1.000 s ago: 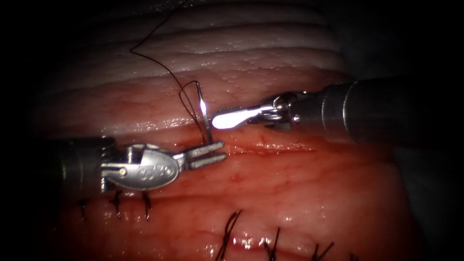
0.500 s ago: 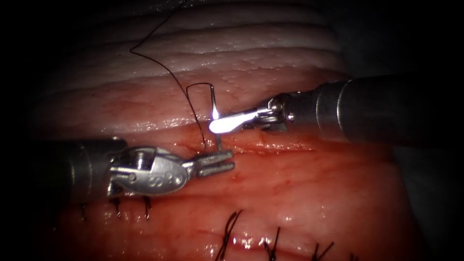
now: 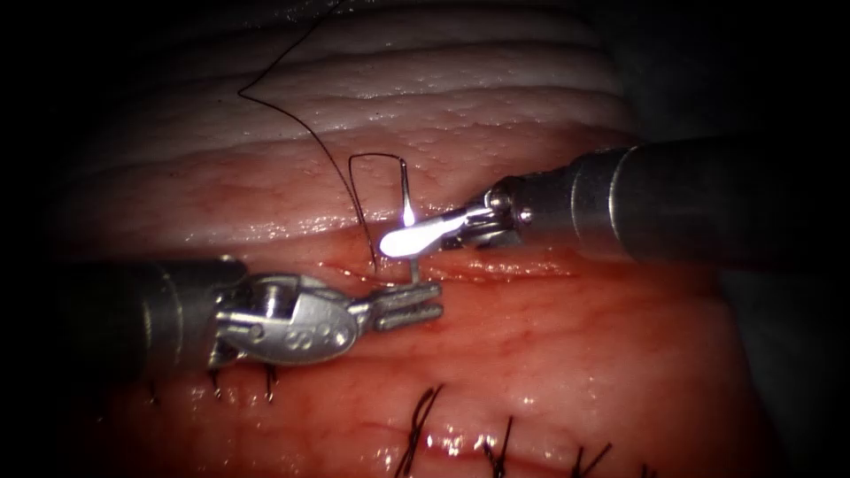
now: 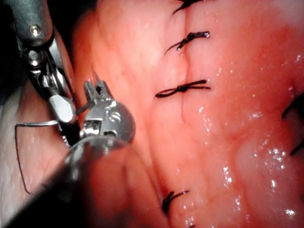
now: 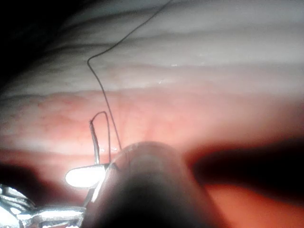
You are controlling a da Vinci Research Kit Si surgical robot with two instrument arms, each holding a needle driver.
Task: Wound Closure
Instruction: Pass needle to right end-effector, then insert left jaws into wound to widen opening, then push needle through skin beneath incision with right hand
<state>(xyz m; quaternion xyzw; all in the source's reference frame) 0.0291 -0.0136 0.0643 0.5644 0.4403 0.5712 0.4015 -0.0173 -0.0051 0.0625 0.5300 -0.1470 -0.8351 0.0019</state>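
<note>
Here my left tool pinches the needle near its lower end. The needle stands almost upright over the cut, toward the cut's left end, and is clear of the tissue. The thread leaves the needle's top end and bends down into the tissue just left of the needle. From there it trails away toward the tissue's far edge.

Over the last second I have carried the needle a little to the right. My right tool has moved left to meet it and now crosses the needle about halfway up its curve. I cannot tell whether it has a grip there or only lies against the needle. I judge this to be a handover from left to right.

The next move calls for a sure hold by the right tool on the middle of the curve before my left lets go. The thread's loop must also stay free of both tips.

My left shaft comes in low from the tissue's left edge. It is nearly level, with its wrist straight and its tip pointing right. My right shaft comes from the right edge, sloping slightly down toward the left. Finished stitches lie along the near edge.
</note>
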